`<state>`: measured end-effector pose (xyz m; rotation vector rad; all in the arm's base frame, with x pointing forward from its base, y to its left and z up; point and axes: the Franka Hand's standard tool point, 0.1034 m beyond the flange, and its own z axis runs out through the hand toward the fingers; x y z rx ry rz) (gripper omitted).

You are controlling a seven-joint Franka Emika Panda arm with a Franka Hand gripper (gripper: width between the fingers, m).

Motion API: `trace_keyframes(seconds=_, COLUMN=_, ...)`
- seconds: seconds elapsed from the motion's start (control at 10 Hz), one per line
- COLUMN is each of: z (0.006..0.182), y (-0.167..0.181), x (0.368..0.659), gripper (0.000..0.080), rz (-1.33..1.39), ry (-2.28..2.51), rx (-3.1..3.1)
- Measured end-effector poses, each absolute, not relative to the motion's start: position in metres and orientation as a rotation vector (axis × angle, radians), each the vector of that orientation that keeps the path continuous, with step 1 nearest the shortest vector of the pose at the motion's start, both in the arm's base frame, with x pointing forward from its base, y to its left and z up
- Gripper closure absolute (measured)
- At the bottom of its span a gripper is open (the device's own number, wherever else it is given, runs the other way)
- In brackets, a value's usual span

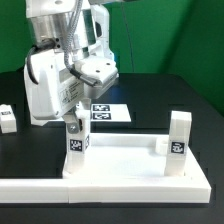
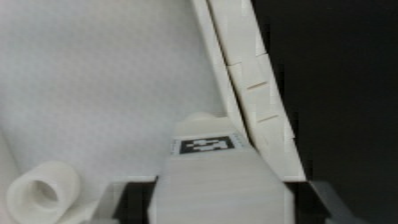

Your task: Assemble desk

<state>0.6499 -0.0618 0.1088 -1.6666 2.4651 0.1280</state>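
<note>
The gripper [image 1: 74,119], its jaws closed on a tagged leg [image 2: 214,178], holds it upright at a corner of the desk top [image 1: 125,163]. A second leg [image 1: 178,135] stands at another corner.

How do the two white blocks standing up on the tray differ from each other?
The gripped leg, at the exterior view's left corner of the desk top, is clamped in the gripper; the free leg, at the right corner, stands untouched. The gripped leg's top is hidden; the free leg shows whole. Both are white, upright and tagged.
</note>
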Motion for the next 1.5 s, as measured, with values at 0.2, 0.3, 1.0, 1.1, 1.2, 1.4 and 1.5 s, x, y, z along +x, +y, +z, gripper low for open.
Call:
trace_keyframes(seconds=0.2, z=0.109, y=-0.062, x=0.650, gripper=0.0502, rz=0.130, ry=2.469, rx=-1.663)
trace_keyframes(seconds=0.3, z=0.108, y=-0.062, x=0.650, gripper=0.0437, rz=0.130, ry=2.469, rx=-1.663)
trace_keyframes(seconds=1.0, z=0.166, y=-0.013, x=0.663, gripper=0.0151, rz=0.101, ry=2.354, rx=-1.693)
trace_keyframes(seconds=1.1, z=0.166, y=-0.013, x=0.663, gripper=0.0151, rz=0.101, ry=2.353, rx=-1.694)
trace_keyframes(seconds=1.2, z=0.166, y=-0.013, x=0.663, gripper=0.0151, rz=0.101, ry=2.354, rx=-1.695)
trace_keyframes(seconds=1.4, z=0.161, y=0.001, x=0.656, gripper=0.0151, rz=0.121, ry=2.343, rx=-1.722)
trace_keyframes(seconds=1.5, z=0.153, y=0.010, x=0.644, gripper=0.0151, rz=0.140, ry=2.303, rx=-1.780)
